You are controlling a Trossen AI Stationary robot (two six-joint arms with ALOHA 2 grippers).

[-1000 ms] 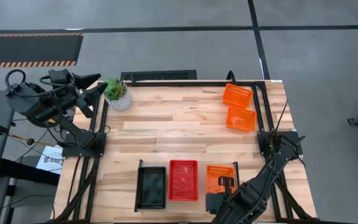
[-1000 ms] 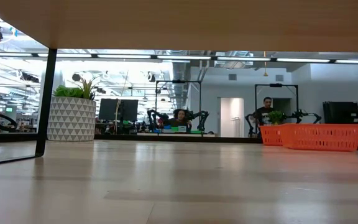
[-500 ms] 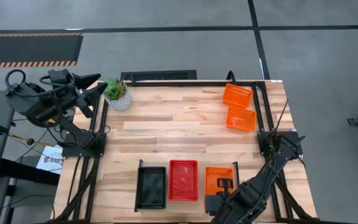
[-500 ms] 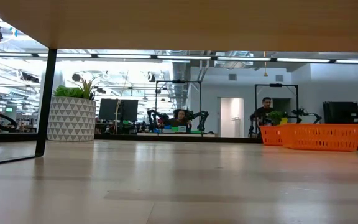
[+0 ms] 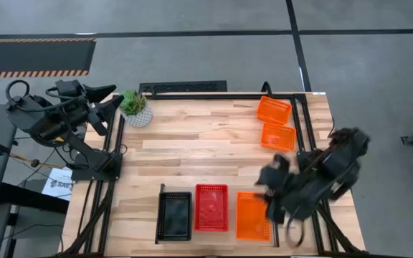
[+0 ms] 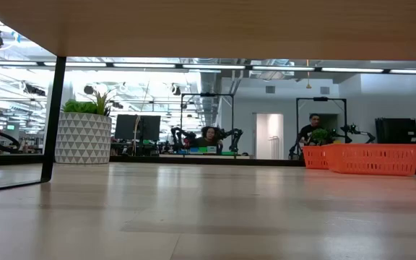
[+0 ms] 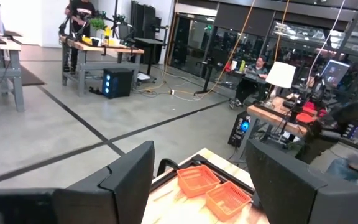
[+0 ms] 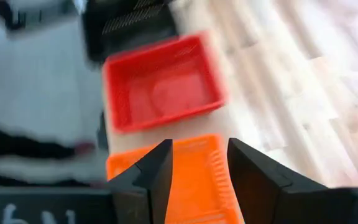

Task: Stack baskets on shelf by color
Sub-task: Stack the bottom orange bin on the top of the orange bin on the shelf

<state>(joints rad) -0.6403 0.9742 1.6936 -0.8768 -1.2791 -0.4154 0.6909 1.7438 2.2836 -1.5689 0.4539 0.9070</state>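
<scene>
Fingers (image 8: 157, 171) of my right gripper (image 8: 199, 163) are spread, empty, above the orange basket (image 5: 252, 216) on the shelf (image 5: 214, 233) w/ red (image 5: 211, 207) and black (image 5: 174, 215). Risk: the arm could clip and shift it; two orange baskets (image 5: 277, 123) remain at the far corner.

Potted green plant (image 5: 135, 107) at table's far-left corner; person (image 6: 312, 128) standing in room behind

Your right end effector (image 5: 272, 193) hangs blurred above the bench's near right part, fingers (image 8: 156, 167) parted and holding nothing; your left end effector (image 5: 105, 97) waits folded off the far left corner, fingers (image 7: 126, 180) spread wide
</scene>
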